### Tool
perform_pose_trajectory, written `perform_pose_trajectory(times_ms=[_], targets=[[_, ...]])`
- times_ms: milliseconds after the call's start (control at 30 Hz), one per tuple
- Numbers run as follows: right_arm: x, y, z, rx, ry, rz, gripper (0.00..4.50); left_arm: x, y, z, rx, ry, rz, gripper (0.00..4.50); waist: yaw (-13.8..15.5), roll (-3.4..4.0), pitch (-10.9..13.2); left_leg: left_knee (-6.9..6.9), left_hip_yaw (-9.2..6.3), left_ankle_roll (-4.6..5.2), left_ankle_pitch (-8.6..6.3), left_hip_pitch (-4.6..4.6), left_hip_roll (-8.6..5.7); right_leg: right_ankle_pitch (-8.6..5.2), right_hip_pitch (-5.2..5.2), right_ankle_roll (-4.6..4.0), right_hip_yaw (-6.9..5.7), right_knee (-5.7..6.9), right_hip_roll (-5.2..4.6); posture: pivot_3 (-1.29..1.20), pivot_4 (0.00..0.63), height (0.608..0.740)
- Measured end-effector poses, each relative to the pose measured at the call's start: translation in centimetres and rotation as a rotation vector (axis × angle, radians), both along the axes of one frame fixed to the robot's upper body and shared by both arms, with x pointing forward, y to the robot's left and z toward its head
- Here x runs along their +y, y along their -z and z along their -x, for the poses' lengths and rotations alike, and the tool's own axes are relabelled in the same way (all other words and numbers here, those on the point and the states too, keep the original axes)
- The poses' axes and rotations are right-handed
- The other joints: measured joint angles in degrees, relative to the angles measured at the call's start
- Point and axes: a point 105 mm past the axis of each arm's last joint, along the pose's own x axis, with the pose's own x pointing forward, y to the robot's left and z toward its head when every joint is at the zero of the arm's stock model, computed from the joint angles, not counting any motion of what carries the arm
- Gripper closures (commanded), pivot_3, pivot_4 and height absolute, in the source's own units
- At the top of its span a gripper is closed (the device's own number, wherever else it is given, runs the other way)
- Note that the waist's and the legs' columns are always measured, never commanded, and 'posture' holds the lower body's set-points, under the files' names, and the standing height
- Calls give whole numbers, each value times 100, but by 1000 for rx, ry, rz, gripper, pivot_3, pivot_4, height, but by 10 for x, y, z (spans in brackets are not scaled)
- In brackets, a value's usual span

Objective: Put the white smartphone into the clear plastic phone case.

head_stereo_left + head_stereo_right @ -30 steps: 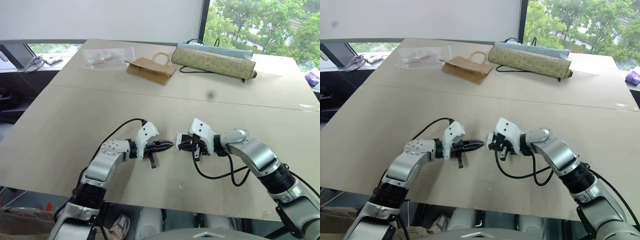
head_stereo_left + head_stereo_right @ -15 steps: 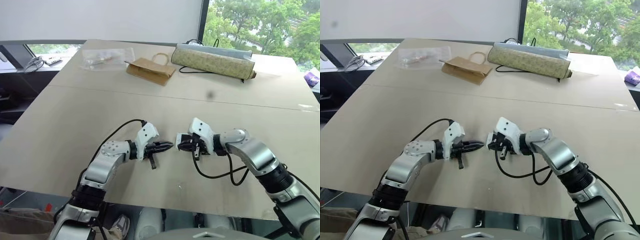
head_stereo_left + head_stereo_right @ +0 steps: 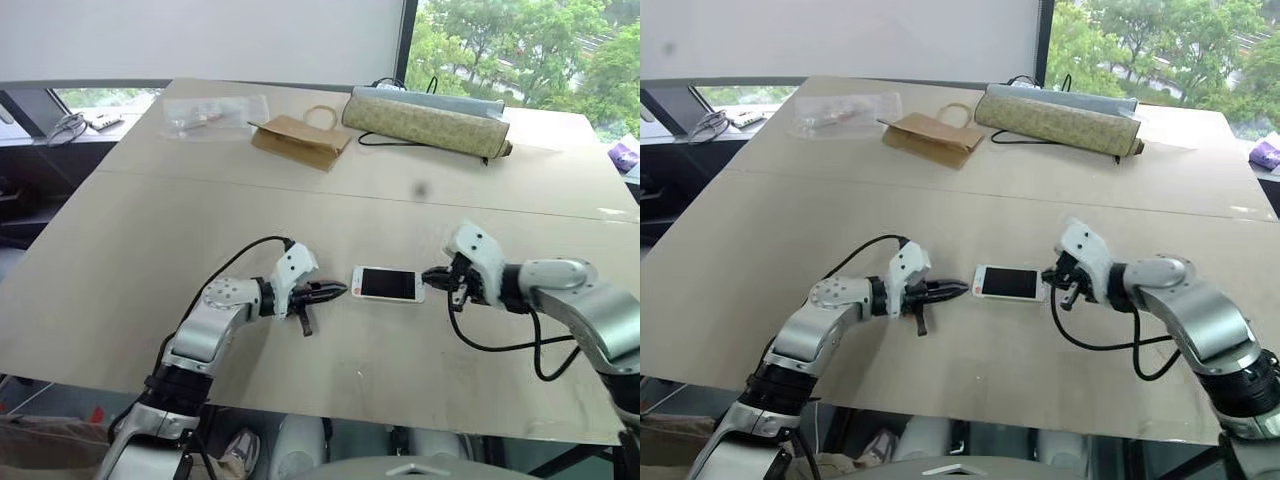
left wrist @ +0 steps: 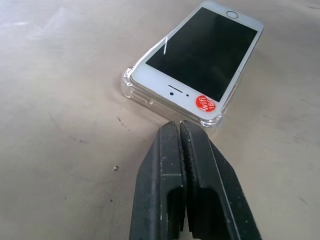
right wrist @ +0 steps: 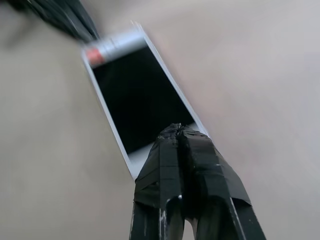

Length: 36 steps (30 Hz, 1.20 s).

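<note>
The white smartphone (image 3: 387,284) lies flat, screen up, near the front of the table, seated in the clear plastic phone case (image 4: 131,87), whose glossy rim shows around its corners. A red round sticker (image 4: 204,103) marks the phone's end nearest my left gripper. My left gripper (image 3: 338,291) is shut, its tips just short of the phone's left end. Off the phone's right end hovers my right gripper (image 3: 432,274), shut and empty, pointing down toward that end.
At the far side of the table (image 3: 150,230) lie a crinkled clear bag (image 3: 215,115), a brown paper bag (image 3: 300,140) and a long rolled mat (image 3: 425,122) with a black cable. The table's front edge runs just below my arms.
My right gripper has drawn away to the right and a little up, uncovering the phone in its case. The left gripper stayed where it was.
</note>
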Motion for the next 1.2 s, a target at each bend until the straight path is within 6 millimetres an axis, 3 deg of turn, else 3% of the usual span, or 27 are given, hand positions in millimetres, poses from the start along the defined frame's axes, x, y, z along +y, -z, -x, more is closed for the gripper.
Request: perform_pose_trajectory(times_ms=[233,533,800,967,1067,1200], targets=[[-2,4,0,-12,12,22,4500,-3,0,-1,-1,21,-4,4412,21,-1,1,0,-8,1,0,-1,-1,0,1,1,2,-2,-1,0,150,740],[13,13,0,-33,-46,75,4500,-1,0,-3,-6,25,-14,4412,10,-6,-3,2,-10,1,0,1,0,0,2,1,2,0,0,0,150,740],[34,15,9,-11,-101,7,4500,-3,0,-2,-6,34,-13,4412,29,-4,0,2,-11,0,0,-3,-1,0,2,1,2,-1,-1,0,150,740],[32,13,8,-9,-91,-9,4500,-3,-1,-1,3,40,-6,4412,21,-4,0,1,-10,1,0,-3,-1,0,1,1,1,-3,0,0,150,740],[19,-2,3,-28,-35,-57,4500,8,-5,3,30,34,14,4412,8,-5,9,0,-12,1,0,-4,0,0,-4,1,2,-2,0,0,150,740],[0,-21,4,-61,16,-96,4500,14,-28,9,29,52,80,4412,29,-8,11,-3,-17,0,0,-6,0,-1,-3,1,-1,-5,-1,0,150,740]])
